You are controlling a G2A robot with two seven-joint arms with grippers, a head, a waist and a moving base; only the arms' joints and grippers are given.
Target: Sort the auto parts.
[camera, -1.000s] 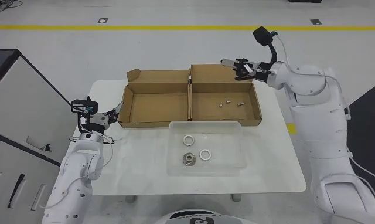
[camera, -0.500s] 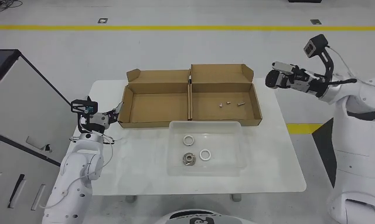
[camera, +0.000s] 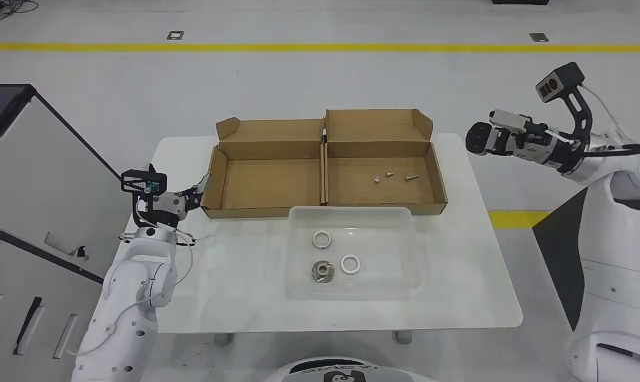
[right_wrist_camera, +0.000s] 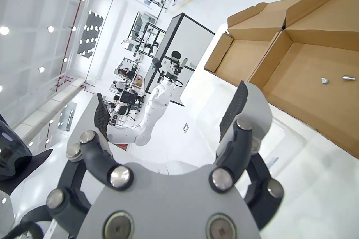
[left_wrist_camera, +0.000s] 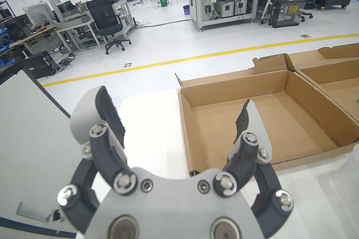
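Two open cardboard boxes stand side by side at the back of the table. The left box (camera: 265, 177) (left_wrist_camera: 252, 116) is empty. On the floor of the right box (camera: 345, 187) (right_wrist_camera: 308, 100) lie three small metal bolts (camera: 375, 178) (camera: 409, 176) (right_wrist_camera: 324, 80) (right_wrist_camera: 347, 78). In front of the boxes, a clear plastic bin (camera: 398, 214) holds two white rings (camera: 322, 239) (camera: 351, 264) and a grey gear-like part (camera: 321, 273). My left gripper (camera: 195, 194) (left_wrist_camera: 174, 100) is open and empty beside the left box's outer wall. My right gripper (camera: 472, 138) (right_wrist_camera: 171, 93) hangs open and empty, past the table's right edge.
The white table (camera: 240, 282) has free room in front of the bin and at both sides. A grey cabinet (camera: 40, 172) stands off the table's left side. A yellow line (camera: 300, 47) crosses the floor behind.
My right arm has drawn back from above the right box's far corner to the right, beyond the table edge, with its gripper empty. The left arm has kept still.
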